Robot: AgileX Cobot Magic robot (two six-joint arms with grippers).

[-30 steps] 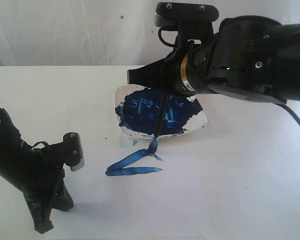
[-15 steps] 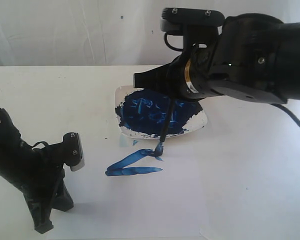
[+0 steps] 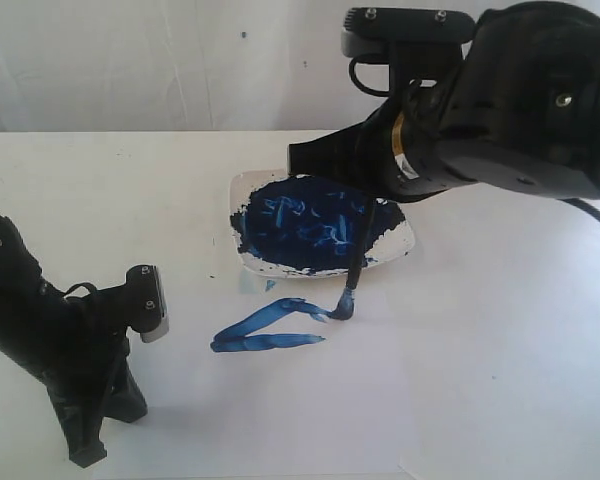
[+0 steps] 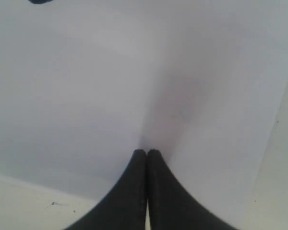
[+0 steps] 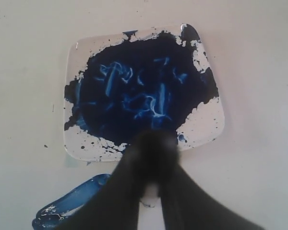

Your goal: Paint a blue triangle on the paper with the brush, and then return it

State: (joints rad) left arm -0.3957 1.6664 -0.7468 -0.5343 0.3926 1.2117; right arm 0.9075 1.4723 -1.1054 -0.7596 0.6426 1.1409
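Near dish (image 3: 405, 238) rim, brush (image 3: 356, 258) tip seemingly touches paper (image 3: 310, 410), mid-sheet.

No legible text, numbers or brand marks in any view.

Exterior view: a narrow yellow label band (image 3: 402, 155) wraps the wrist section of the right arm (image 3: 520, 110). It carries small dark marks, too small and blurred to read. Both wrist views: nothing readable.
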